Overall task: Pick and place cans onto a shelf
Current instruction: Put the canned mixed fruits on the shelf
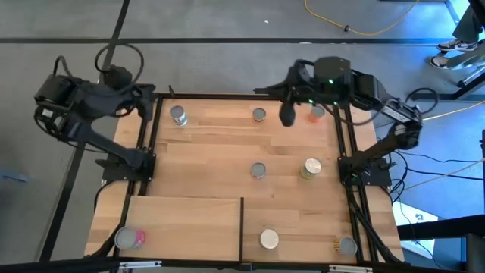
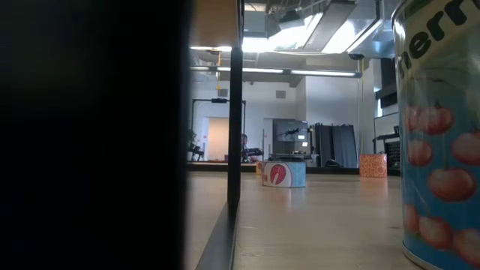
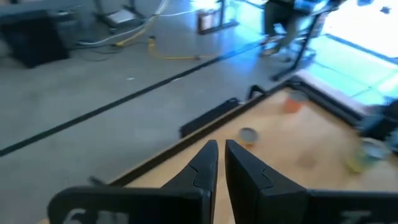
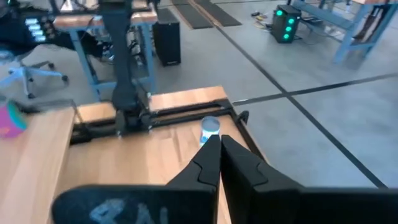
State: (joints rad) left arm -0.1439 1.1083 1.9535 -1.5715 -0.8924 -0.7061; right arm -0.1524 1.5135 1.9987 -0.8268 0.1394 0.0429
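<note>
We see the left gripper (image 1: 144,102) and right gripper (image 1: 287,115) above the table's far edge, fingers nearly together, holding nothing. Cans (image 1: 258,171) lie scattered over the table (image 1: 212,152); one pink-sided can (image 1: 129,238) stands on the shelf (image 1: 186,224).

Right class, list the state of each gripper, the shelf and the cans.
Left gripper: shut, holding nothing, at the table's far left corner.
Right gripper: shut, holding nothing.
Shelf: carries one pink-sided can.
Other cans, such as the yellow-green one: upright on the tabletop.
</note>
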